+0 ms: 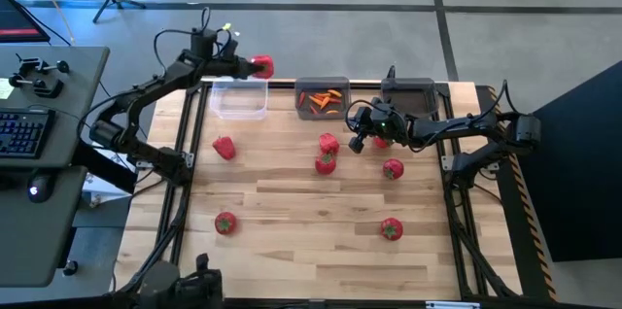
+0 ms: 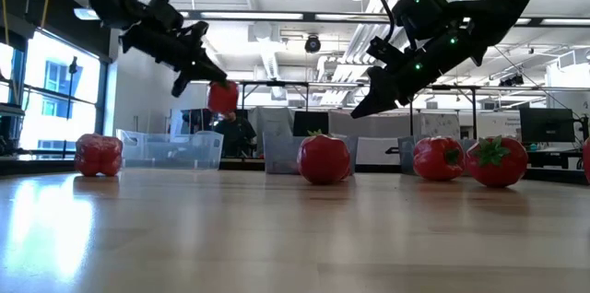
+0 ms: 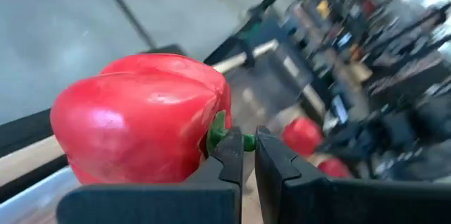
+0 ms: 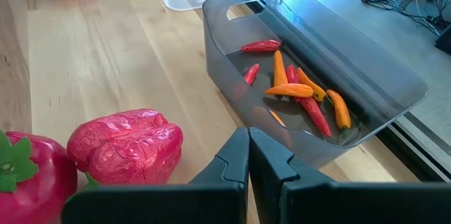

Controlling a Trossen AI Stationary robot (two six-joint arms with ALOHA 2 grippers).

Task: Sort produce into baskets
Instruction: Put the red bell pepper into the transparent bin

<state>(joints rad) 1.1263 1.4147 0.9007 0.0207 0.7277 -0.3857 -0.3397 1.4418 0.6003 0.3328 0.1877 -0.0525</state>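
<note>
My left gripper point(image 3: 243, 155) is pinched nearly shut on the thin green stem of a lumpy, glossy red bell pepper point(image 3: 144, 118); the pepper's body bulges out to one side of my jaws, lifted clear of the wooden table point(image 1: 311, 241). From overhead this pepper point(image 1: 260, 66) hangs at the far edge of the table, just past the far rim of the clear transparent plastic bin point(image 1: 238, 98), which sits below my jaws.

My right gripper point(image 4: 248, 155) has its jaws closed together with nothing between them. Just ahead of them stands the dark grey rectangular bin point(image 4: 317, 83) holding thin orange and red chilli pieces point(image 4: 299, 97). Close beside my right jaws lie a wrinkled red bell pepper point(image 4: 127, 146) and a round red tomato with a green top point(image 4: 32, 171), both on the table. Another dark grey bin point(image 1: 413, 95) stands beyond my right jaws.
</note>
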